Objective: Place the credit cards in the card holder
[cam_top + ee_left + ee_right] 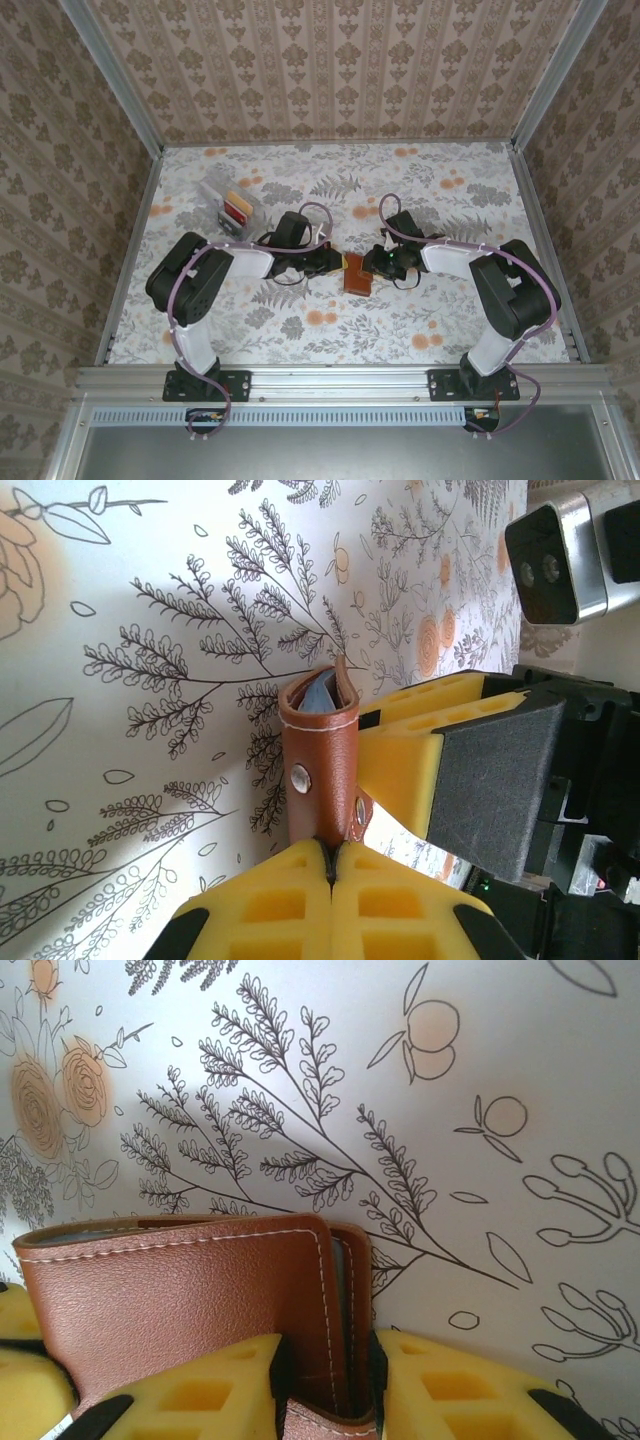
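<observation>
At mid-table we see the holder (357,273) between both grippers. Our left gripper (330,865) pinches its edge, fingers pressed together, and our right gripper (328,1365) is opening around its edge. Cards (237,208) sit well apart, back-left.

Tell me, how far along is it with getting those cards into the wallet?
Early, it seems. Done: little visible. In hand: the left tool pinches the folded brown leather wallet, the right tool is part open at it. Left: red-orange plastic cards wait in the clear tray, apart from it; those need slotting in.
</observation>
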Controlling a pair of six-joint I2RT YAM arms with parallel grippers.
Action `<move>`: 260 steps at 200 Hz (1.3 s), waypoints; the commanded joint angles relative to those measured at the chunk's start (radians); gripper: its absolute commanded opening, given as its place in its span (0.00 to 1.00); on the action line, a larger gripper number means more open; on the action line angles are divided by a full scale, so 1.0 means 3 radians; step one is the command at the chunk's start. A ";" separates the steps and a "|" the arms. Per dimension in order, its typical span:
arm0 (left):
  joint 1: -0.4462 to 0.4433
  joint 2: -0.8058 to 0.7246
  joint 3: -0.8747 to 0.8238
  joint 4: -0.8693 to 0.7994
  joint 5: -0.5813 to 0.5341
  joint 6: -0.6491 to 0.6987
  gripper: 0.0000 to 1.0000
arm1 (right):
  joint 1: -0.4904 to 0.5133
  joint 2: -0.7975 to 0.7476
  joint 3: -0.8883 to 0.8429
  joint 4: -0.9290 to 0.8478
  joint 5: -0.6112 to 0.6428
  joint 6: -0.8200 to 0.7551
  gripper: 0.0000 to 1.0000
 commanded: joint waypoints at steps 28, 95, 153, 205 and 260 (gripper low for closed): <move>-0.0075 -0.0163 0.0051 0.0017 0.0043 0.0097 0.00 | 0.0053 -0.0186 0.0063 -0.0172 0.0013 -0.0010 0.36; -0.0070 -0.0132 0.0015 0.0090 -0.0017 0.0030 0.00 | 0.0119 -0.0321 0.0048 -0.0500 0.0139 -0.0079 0.37; -0.0070 -0.0026 0.0019 0.0164 0.0114 -0.0055 0.17 | 0.0206 -0.0059 -0.0065 -0.0239 0.0043 0.0078 0.31; -0.0089 0.0069 0.0011 0.0266 0.0289 -0.0118 0.35 | 0.0201 0.0025 -0.0091 -0.0099 0.0020 0.0095 0.30; -0.0091 0.0141 0.0043 0.0107 0.0358 -0.0065 0.45 | 0.0167 0.0008 -0.0174 0.0173 -0.0118 0.0094 0.31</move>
